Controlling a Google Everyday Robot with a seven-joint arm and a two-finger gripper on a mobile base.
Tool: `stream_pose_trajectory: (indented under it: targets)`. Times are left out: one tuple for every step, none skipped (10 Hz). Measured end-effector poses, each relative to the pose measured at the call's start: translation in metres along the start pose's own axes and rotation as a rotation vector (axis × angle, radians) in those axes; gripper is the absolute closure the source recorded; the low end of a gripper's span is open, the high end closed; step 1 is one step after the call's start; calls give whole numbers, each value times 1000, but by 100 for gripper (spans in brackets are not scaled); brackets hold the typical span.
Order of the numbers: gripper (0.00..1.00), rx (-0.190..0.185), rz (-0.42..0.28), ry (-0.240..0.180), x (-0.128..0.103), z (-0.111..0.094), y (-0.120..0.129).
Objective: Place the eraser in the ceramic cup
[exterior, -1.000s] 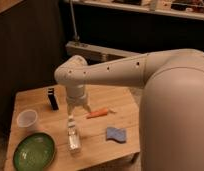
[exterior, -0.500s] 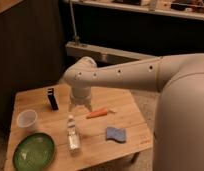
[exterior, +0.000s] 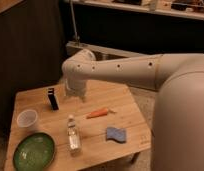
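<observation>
1. A wooden worktop (exterior: 126,102) carries every object, and a large whitish arm (exterior: 125,70) reaches over it from the right.
2. The tool (exterior: 75,95) hangs at the arm's end over the back of the worktop, just to the right of the eraser (exterior: 53,98).
3. The eraser, a slim black block, stands upright near the back left.
4. The ceramic cup (exterior: 28,120) sits upright in front and to the left of the eraser, apart from it.
5. A green plate (exterior: 34,151) lies at the front left corner, near the cup.
6. A clear plastic bottle (exterior: 73,134) is just right of the plate.
7. A carrot (exterior: 97,113) lies near the middle, and a blue sponge (exterior: 116,134) lies in front of it to the right.
</observation>
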Motion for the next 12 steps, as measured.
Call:
stream_pose_trajectory:
  targets:
    - [35, -4, -20, -3, -10, 1, 10]
    - [35, -11, -46, -2, -32, 5, 28]
    - [35, -12, -52, 0, -44, 7, 34]
    - [35, -3, -55, 4, -62, 11, 38]
    - [35, 0, -62, 9, -76, 15, 47]
    - [35, -5, -75, 24, -92, 21, 60]
    - [35, -13, -77, 44, -103, 27, 64]
    - [35, -17, -75, 63, -108, 33, 64]
    - [35, -33, -75, 87, -112, 39, 66]
    - [35, -41, -76, 106, -112, 44, 69]
    - [35, -48, -77, 115, -113, 47, 71]
    - [35, -49, -79, 138, -111, 56, 73]
